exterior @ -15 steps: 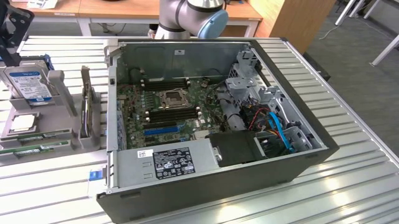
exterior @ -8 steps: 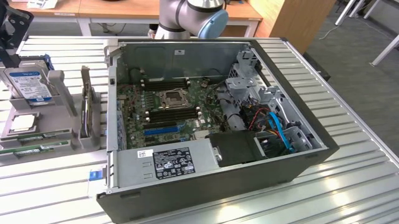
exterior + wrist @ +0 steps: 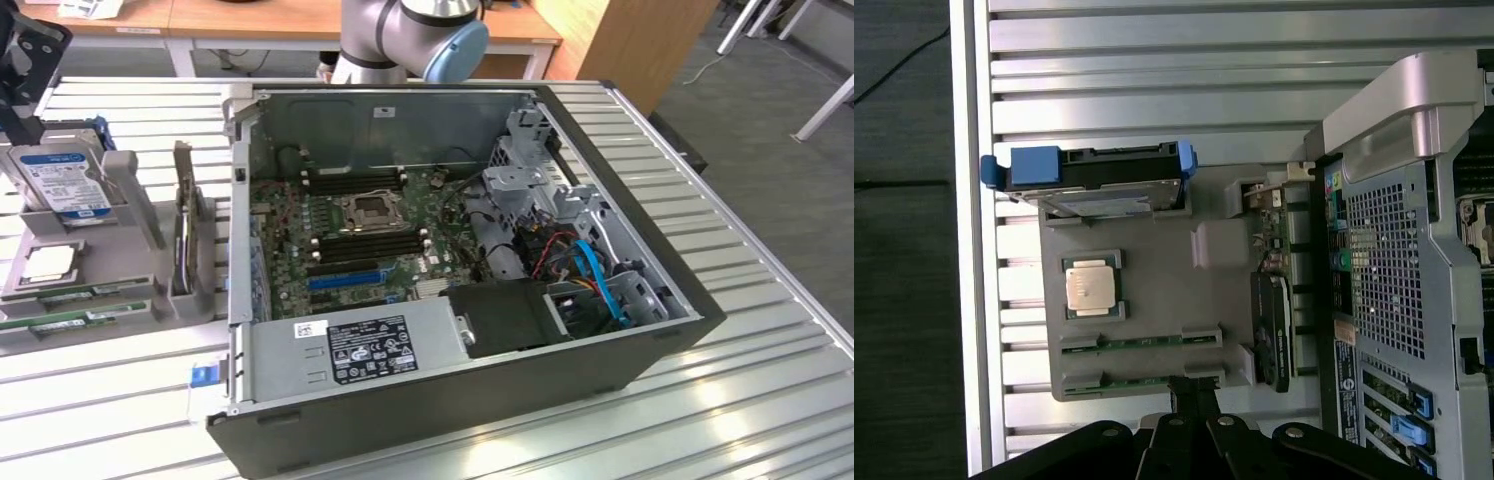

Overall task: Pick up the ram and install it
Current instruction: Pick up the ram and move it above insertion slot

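The black robot gripper (image 3: 1192, 388) hung high over a grey plastic parts tray (image 3: 1164, 270). Its fingers (image 3: 1180, 395) were drawn together with no gap showing and nothing held. Below it lay two long, thin green circuit boards, the nearer ram stick (image 3: 1139, 379) and the second ram stick (image 3: 1139, 342). They were parallel, each caught at both ends in grey clips with its middle length bare, and open air separated them from the gripper. Farther out on the tray sat a square silver processor chip (image 3: 1092, 286), then a hard drive in a blue carrier (image 3: 1094, 178) at the far edge. Toward the open grey computer case (image 3: 1384, 250), a dark expansion card (image 3: 1271, 335) stood on edge just beside the sticks' ends. On the opposite side the slatted metal table (image 3: 1154, 95) ran bare to its edge. Inside the case, well apart from the gripper, long black memory slots (image 3: 367, 243) lay open from above.
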`<state>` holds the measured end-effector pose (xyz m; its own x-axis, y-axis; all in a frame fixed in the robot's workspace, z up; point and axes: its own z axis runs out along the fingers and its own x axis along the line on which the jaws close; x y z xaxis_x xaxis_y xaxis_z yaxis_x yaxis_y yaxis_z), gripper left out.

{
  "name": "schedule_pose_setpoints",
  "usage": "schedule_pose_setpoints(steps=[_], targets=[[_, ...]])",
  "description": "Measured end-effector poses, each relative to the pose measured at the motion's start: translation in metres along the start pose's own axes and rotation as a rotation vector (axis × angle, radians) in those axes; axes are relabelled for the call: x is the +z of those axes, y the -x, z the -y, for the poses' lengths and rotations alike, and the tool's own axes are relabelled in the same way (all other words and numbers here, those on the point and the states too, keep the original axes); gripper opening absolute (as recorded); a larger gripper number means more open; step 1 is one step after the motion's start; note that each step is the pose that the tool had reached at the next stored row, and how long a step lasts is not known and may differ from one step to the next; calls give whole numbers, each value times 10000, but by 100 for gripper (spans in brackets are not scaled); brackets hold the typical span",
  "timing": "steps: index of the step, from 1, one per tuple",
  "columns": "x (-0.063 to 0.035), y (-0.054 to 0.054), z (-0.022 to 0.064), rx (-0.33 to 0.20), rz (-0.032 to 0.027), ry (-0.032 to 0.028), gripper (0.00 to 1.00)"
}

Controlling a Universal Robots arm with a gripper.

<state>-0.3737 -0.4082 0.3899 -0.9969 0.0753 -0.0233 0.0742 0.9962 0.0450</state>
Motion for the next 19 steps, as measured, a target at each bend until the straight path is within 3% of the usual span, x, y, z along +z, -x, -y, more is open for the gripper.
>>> schedule_pose_setpoints(steps=[19], targets=[[5,0,0,-658,-30,10,10]])
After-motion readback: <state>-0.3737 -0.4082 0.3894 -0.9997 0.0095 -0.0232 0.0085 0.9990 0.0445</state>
